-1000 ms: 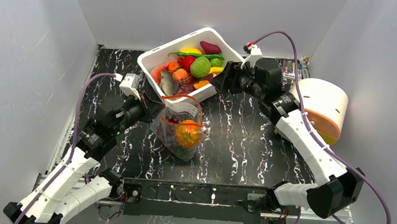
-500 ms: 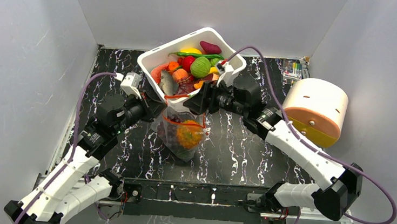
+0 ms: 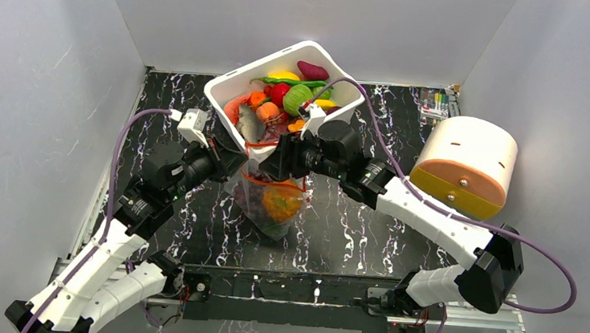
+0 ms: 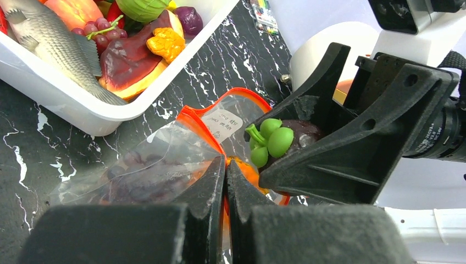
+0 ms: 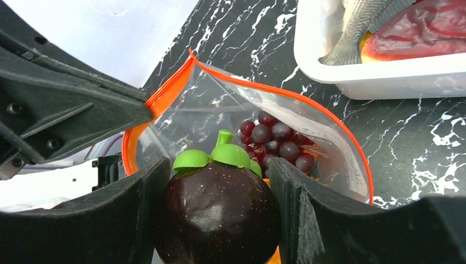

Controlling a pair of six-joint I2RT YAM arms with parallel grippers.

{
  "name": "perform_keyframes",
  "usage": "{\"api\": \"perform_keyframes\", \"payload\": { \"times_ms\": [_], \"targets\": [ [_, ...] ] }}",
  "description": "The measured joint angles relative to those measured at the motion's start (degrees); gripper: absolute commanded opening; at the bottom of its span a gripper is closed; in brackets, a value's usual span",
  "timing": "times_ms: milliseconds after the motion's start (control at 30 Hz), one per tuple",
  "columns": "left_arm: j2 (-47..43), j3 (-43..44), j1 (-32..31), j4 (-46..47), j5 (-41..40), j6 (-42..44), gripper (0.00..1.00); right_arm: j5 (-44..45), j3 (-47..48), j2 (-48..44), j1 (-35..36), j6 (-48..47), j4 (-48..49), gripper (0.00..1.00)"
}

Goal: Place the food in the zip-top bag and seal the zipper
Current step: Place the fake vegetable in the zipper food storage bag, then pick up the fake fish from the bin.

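Bag [image 3: 266,200], clear, likely limp and slippery: stood on the tabletop [image 3: 351,220] at 6 o'clock of the tub [image 3: 222,88], left gripper [image 4: 225,181] clamped on its stiffer orange zipper [image 4: 189,116], the sound hold. Purple toy fruit [image 4: 305,133], likely light, rigid: was gripped by right gripper [image 5: 217,170] above the mouth.

Clear zip-top bag [image 4: 159,168] — orange zipper [image 4: 202,124] rim pinched in the closed left gripper [image 4: 226,165]. Right gripper [image 4: 270,147] at its mouth, clamping a dark mangosteen [image 4: 303,132]. Behind — white tub [image 4: 66,104] holding a fish [image 4: 52,41].

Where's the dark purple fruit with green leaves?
Right wrist view: the mangosteen is squeezed in the right claw, just above the open zip-top bag, beside the white tub.
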Motion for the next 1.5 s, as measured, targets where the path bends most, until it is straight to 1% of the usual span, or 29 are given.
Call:
{"api": "perform_keyframes", "payload": {
  "times_ms": [67, 267, 333, 467, 600, 667, 767, 900, 1200, 1500],
  "targets": [
    [-0.13, -0.11, 0.0, 0.04, 0.15, -0.22, 0.0, 0.96, 0.26, 0.37, 0.09, -0.33, -0.04, 0.52],
    [-0.13, -0.15, 0.0, 0.15, 0.55, -0.39, 0.0, 2.8, 1.7, 2.25, 0.13, -1.09, -0.79, 0.72],
    [-0.13, -0.22, 0.0, 0.2, 0.66, -0.42, 0.0, 3.08, 2.08, 2.56, 0.13, -1.22, -1.05, 0.75],
    [-0.13, -0.52, 0.0, 0.2, 0.81, -0.52, 0.0, 3.5, 3.02, 2.6, 0.15, -1.31, -1.42, 0.77],
    [-0.13, -0.76, 0.0, 0.2, 0.81, -0.52, 0.0, 3.87, 4.02, 2.6, 0.24, -1.49, -1.64, 0.76],
    [-0.13, -0.79, 0.0, 0.22, 0.81, -0.52, 0.0, 3.87, 4.09, 2.6, 0.33, -1.53, -1.75, 0.73],
    [-0.11, -0.79, 0.0, 0.24, 0.81, -0.52, 0.0, 3.85, 4.09, 2.6, 0.35, -1.75, -2.54, 0.64],
    [-0.11, -0.79, 0.0, 0.24, 0.83, -0.52, 0.0, 3.85, 4.09, 2.6, 0.35, -2.32, -2.97, 0.59],
    [-0.11, -0.81, 0.0, 0.15, 0.76, 0.13, 0.0, 4.33, 4.48, 1.99, 0.35, -3.52, -3.43, 0.57],
    [-1.09, -1.75, 0.0, -0.57, 0.09, 1.73, 0.0, 11.96, 9.7, 1.81, 0.22, -9.94, -4.42, 0.57]
  ]
}}
